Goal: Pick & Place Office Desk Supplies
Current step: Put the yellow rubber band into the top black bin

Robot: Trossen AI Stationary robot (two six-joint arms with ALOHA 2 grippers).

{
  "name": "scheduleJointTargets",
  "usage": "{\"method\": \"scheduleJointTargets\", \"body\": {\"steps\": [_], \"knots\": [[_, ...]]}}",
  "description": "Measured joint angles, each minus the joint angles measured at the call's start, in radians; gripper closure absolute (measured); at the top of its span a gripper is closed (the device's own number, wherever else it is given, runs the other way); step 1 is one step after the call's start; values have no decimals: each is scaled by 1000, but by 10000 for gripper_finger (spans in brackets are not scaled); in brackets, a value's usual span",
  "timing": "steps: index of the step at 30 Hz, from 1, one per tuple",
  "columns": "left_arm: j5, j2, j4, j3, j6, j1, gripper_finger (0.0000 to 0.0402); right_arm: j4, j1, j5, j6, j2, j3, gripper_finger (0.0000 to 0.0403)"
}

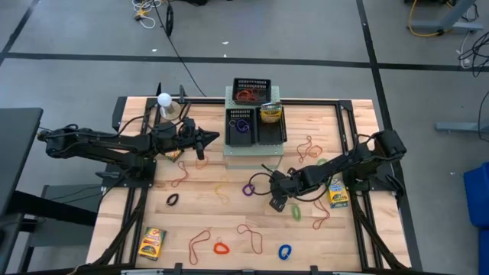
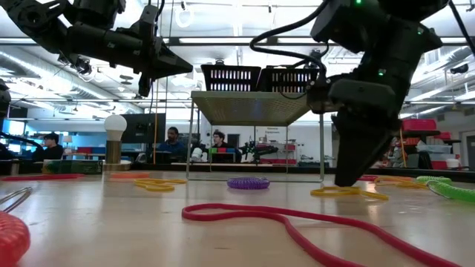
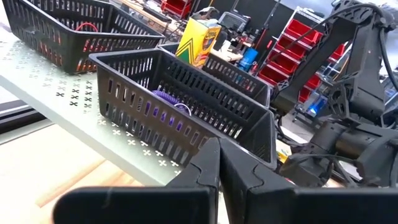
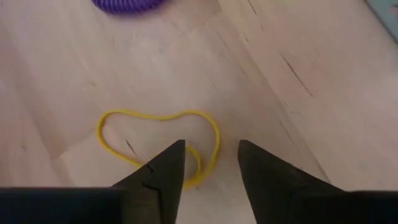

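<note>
My right gripper (image 4: 211, 163) hangs low over the table with its jaws parted and empty, straddling the near end of a yellow rubber band (image 4: 158, 146). The band's long axis runs sideways across the jaws, and most of it lies off to one finger's side. My left gripper (image 1: 208, 140) is closed on nothing, raised beside the black trays (image 1: 256, 126).

Legible text: none recorded.
Printing on the crayon box (image 3: 198, 38) is seen, but no wording can be read.
</note>
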Motion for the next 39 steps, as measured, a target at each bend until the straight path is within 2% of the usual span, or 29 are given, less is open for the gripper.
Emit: {"method": "scheduleJointTargets", "body": {"steps": [5, 8, 12, 19, 22, 33, 39], "knots": [[0, 0, 2, 0, 0, 0, 393, -7, -1, -9, -83, 2, -1, 289], [0, 0, 1, 0, 0, 0, 393, -4, -1, -10, -132, 3, -3, 298], [0, 0, 0, 0, 0, 0, 393, 10, 0, -13, -189, 3, -4, 292], [0, 0, 0, 0, 0, 0, 393, 47, -4, -27, -250, 4, -5, 252], [0, 0, -1, 0, 0, 0, 393, 52, -19, -35, -250, 5, -5, 255], [0, 0, 1, -1, 0, 1, 393, -18, -75, -98, -334, -19, -4, 363], [0, 0, 7, -1, 0, 1, 393, -137, -83, -90, -306, -160, -6, 398]]}}
